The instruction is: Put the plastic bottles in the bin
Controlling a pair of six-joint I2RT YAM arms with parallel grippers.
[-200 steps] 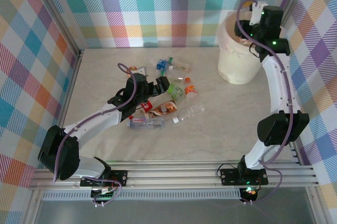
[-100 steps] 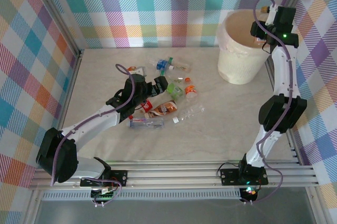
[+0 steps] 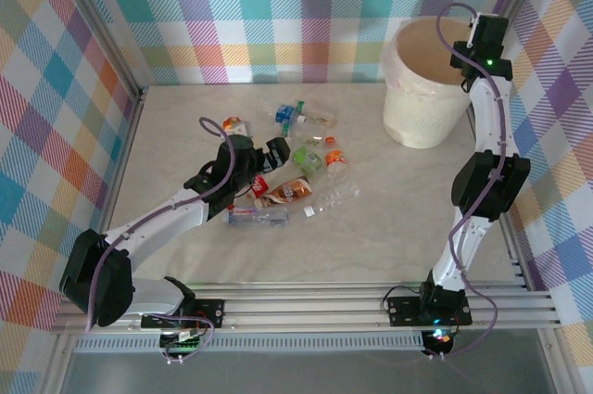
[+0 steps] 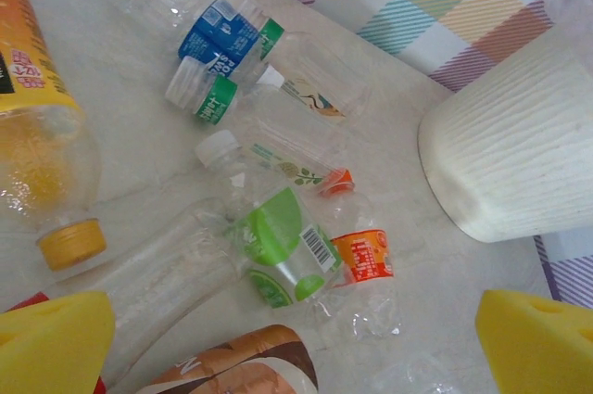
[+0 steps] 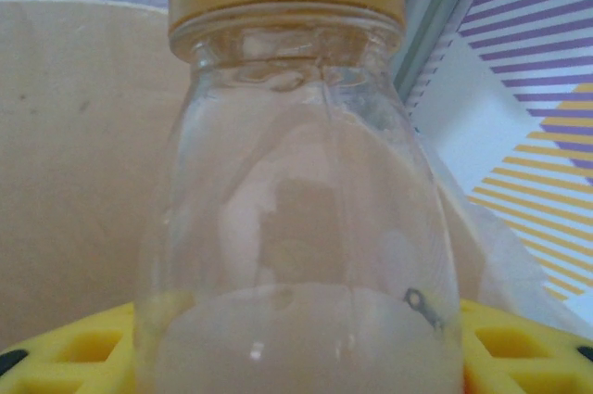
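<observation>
Top external: fixed high over the near edge, looking down across the whole counter (image 3: 371, 246) to the plaid back wall (image 3: 306, 14).
Left wrist: low and close, angled at the bottle cluster (image 4: 278, 255) and the bin (image 4: 519, 153).
Right wrist: very close on a clear bottle (image 5: 296, 227), with the bin's inner wall behind it.
Shared: the top and left wrist views both take in the bottle cluster and the bin.

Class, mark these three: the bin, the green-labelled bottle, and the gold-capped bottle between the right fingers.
bin (image 3: 422, 116): top external view, outer wall.
green-labelled bottle (image 4: 269, 232): left wrist view, its green label.
gold-capped bottle (image 5: 296, 227): right wrist view, clear body.
</observation>
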